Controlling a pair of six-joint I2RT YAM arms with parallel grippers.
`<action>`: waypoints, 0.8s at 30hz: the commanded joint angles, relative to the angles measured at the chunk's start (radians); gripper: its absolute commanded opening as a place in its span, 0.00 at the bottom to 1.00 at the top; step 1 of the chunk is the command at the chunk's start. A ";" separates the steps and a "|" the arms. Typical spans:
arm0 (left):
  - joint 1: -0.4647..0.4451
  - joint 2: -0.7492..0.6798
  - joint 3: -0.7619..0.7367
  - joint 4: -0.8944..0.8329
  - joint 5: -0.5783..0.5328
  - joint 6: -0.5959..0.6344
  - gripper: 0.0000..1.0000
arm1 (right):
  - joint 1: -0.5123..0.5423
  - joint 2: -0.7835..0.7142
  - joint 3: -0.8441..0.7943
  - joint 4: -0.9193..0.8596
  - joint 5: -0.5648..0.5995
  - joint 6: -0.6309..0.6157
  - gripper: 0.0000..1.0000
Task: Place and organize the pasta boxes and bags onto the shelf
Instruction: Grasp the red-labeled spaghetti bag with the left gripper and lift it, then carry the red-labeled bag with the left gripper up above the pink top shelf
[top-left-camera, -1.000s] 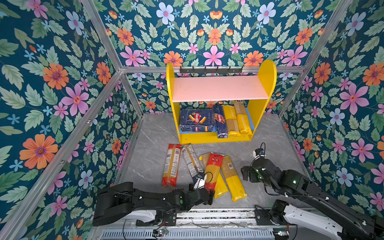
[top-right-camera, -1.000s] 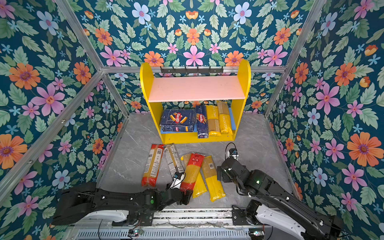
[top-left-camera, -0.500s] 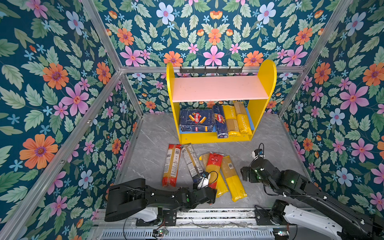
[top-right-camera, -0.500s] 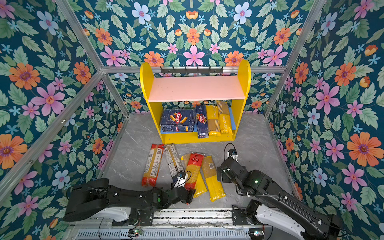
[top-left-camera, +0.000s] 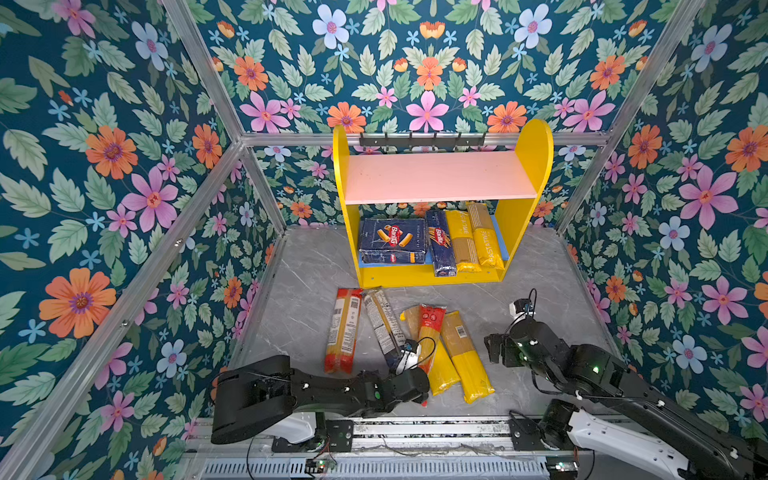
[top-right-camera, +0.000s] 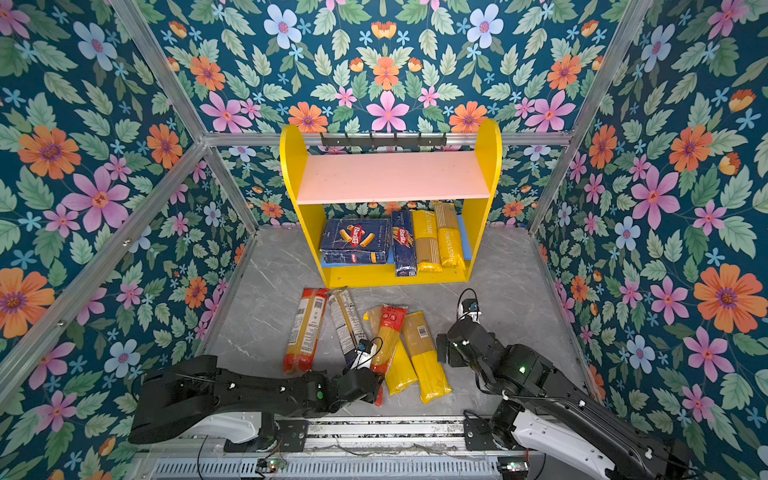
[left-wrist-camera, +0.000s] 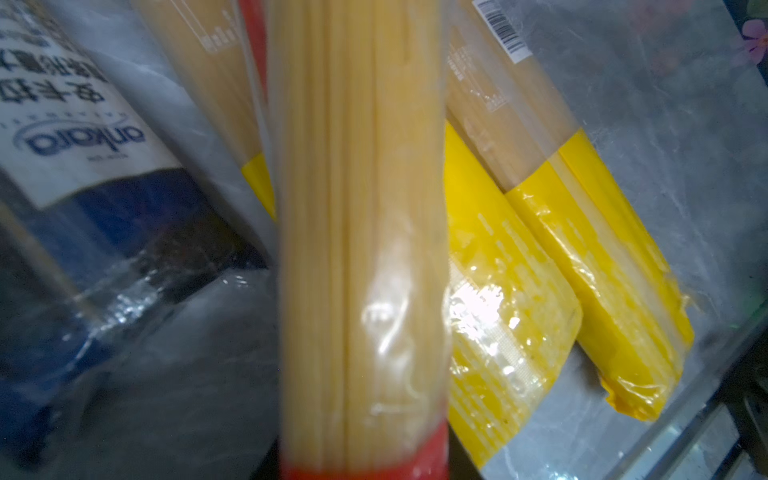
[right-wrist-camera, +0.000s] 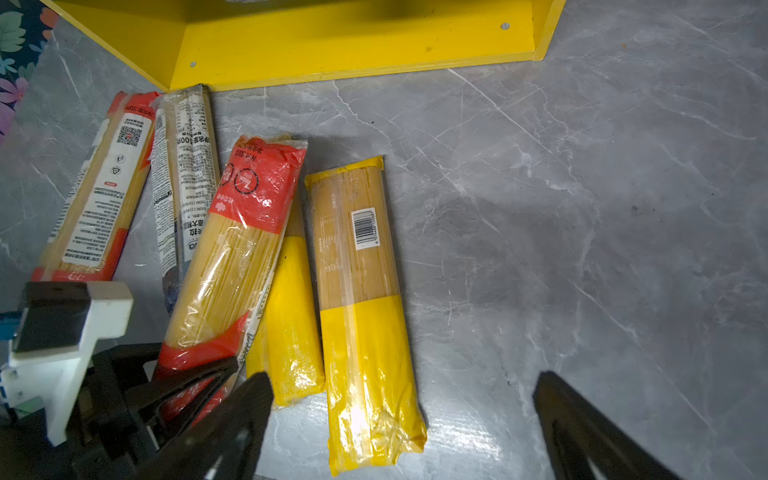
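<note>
The shelf (top-left-camera: 536, 145) stands at the back. On its lower board lie a wide pasta box (top-left-camera: 392, 239), a narrow pasta box (top-left-camera: 439, 243) and two yellow bags (top-left-camera: 461, 241). On the floor in front lie a red-ended bag (top-left-camera: 343, 328), a clear bag with a dark blue end (top-left-camera: 384, 324), a second red-ended bag (right-wrist-camera: 245, 232) and two yellow bags (right-wrist-camera: 361, 299). My left gripper (right-wrist-camera: 199, 374) is shut on the near red end of that second bag, which rests on one yellow bag (right-wrist-camera: 291, 316). My right gripper (right-wrist-camera: 402, 377) hangs open over the other yellow bag's near end.
The shelf's pink upper board (top-left-camera: 440, 178) carries nothing, and a black hook rail (top-left-camera: 422, 139) runs above it. Flowered walls with metal frame bars close in both sides and the back. Bare grey floor (top-left-camera: 540, 270) lies right of the bags.
My left gripper has closed from open onto the near end of the red-ended bag, and its arm has edged forward. The right arm has barely moved.
</note>
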 joint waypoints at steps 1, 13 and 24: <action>-0.003 -0.027 0.037 -0.119 0.009 0.032 0.13 | 0.000 -0.001 0.011 -0.018 0.023 -0.012 0.99; -0.018 -0.218 0.212 -0.416 -0.070 0.099 0.00 | 0.000 0.017 0.055 -0.010 0.036 -0.032 0.99; -0.112 -0.104 0.672 -0.849 -0.197 0.218 0.00 | 0.001 0.019 0.169 -0.056 0.065 -0.070 0.99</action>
